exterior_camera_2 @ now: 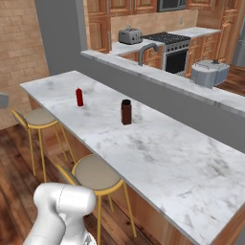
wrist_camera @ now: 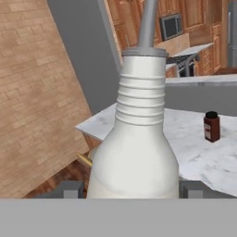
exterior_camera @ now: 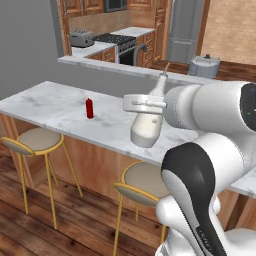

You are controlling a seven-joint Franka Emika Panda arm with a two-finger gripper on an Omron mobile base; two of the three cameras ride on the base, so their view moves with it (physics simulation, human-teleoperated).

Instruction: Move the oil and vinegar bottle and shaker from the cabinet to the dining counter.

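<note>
Although several bottles are seen, no brand, label or writing can be read on any of them. The oil and vinegar bottle point(exterior_camera: 147, 126) is held in the pincer point(exterior_camera: 145, 104), whose jaws are closed on its wide body below the ribbed neck; in the hand view the pale bottle point(wrist_camera: 139, 139) is flanked low down by the two dark fingertips point(wrist_camera: 69, 190). The bottle is carried upright, its thin spout pointing up, in the air short of the near edge of the dining counter point(exterior_camera: 45, 107), and it is not set down on the tabletop. A small red bottle point(exterior_camera: 89, 108) is stood on the marble to the left of it, well apart. A dark brown jar with a black cap point(exterior_camera_2: 126, 112) is stood further along the tabletop, near the red bottle point(exterior_camera_2: 79, 97) but not touching it. Round-seated stools point(exterior_camera: 37, 140) with gold legs are placed below the counter front. Behind the raised ledge, a toaster point(exterior_camera: 81, 38) and a stove point(exterior_camera: 116, 40) are seen, and a grey pot point(exterior_camera: 204, 65) is stood on the ledge.
</note>
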